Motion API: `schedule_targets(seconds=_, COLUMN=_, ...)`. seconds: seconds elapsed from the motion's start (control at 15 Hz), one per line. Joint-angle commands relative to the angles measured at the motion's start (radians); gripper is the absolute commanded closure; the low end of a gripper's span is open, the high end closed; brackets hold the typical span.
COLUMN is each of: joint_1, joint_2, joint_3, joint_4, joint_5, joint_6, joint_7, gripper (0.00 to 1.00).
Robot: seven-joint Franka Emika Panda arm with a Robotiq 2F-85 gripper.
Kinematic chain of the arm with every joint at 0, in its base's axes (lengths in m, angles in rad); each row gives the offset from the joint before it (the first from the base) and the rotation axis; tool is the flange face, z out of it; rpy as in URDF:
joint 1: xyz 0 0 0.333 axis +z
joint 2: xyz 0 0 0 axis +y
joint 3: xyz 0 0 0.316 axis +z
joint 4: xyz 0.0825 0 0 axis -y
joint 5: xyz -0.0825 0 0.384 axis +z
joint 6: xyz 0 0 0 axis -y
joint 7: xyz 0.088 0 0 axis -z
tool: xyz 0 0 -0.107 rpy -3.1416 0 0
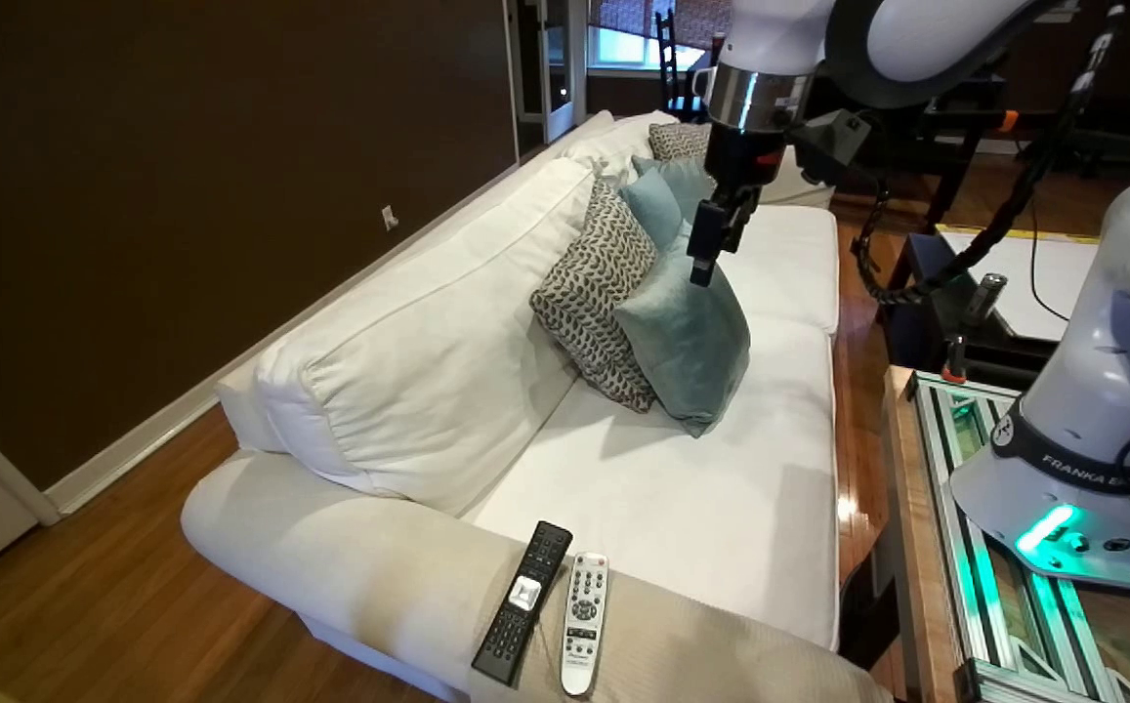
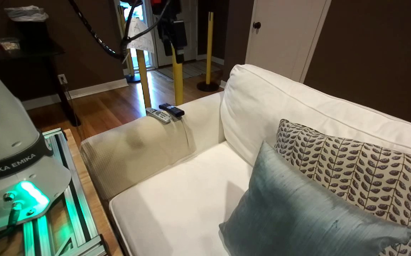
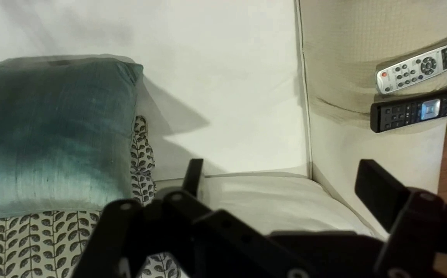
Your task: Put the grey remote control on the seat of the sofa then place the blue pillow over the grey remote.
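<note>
One plump, satiny square blue pillow (image 3: 53, 135) leans on a leaf-print pillow (image 3: 53, 243) at wrist-view left — then smooth white seat of the sofa (image 3: 227, 85), gripper (image 3: 287, 182) above it, jaws spread wide — then waffle-textured armrest (image 3: 343, 50): slim, round-ended grey remote control (image 3: 424, 66) lies just beside a longer black remote (image 3: 412, 111).

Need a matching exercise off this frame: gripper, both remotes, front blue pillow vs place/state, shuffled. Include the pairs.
1. grey remote
2. black remote
3. front blue pillow
4. gripper

A. open, above the sofa
B. on the armrest, nearer the back cushion
C. in front of a leaf-patterned pillow
D. on the armrest, nearer the robot base

Pairs: 1-D, 2-B, 3-C, 4-A
</note>
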Motion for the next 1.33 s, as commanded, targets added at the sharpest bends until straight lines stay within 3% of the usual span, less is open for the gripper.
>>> schedule_targets(seconds=0.0, joint_1=-0.012, joint_2=0.070, joint_3=0.002, joint_4=0.032, joint_5=-0.007, joint_6=0.017, joint_7=0.072, gripper=0.00)
schedule_targets(seconds=0.6, joint_1=0.061, joint_2=0.301, joint_3=0.077, joint_4=0.136, joint_5=0.074, joint_6=-0.016, joint_7=0.325, gripper=0.00)
schedule_targets(seconds=0.93, joint_1=0.155, joint_2=0.460, joint_3=0.111, joint_4=0.210, joint_5=0.180, joint_6=-0.041, joint_7=0.349, gripper=0.00)
schedule_targets(seconds=1.0, joint_1=0.141, joint_2=0.385, joint_3=0.093, joint_4=0.156, joint_5=0.133, joint_6=-0.003, joint_7=0.353, gripper=0.00)
schedule_targets(seconds=1.27, joint_1=0.152, joint_2=0.405, joint_3=0.087, joint_4=0.167, joint_5=0.136, joint_6=-0.002, joint_7=0.352, gripper=0.00)
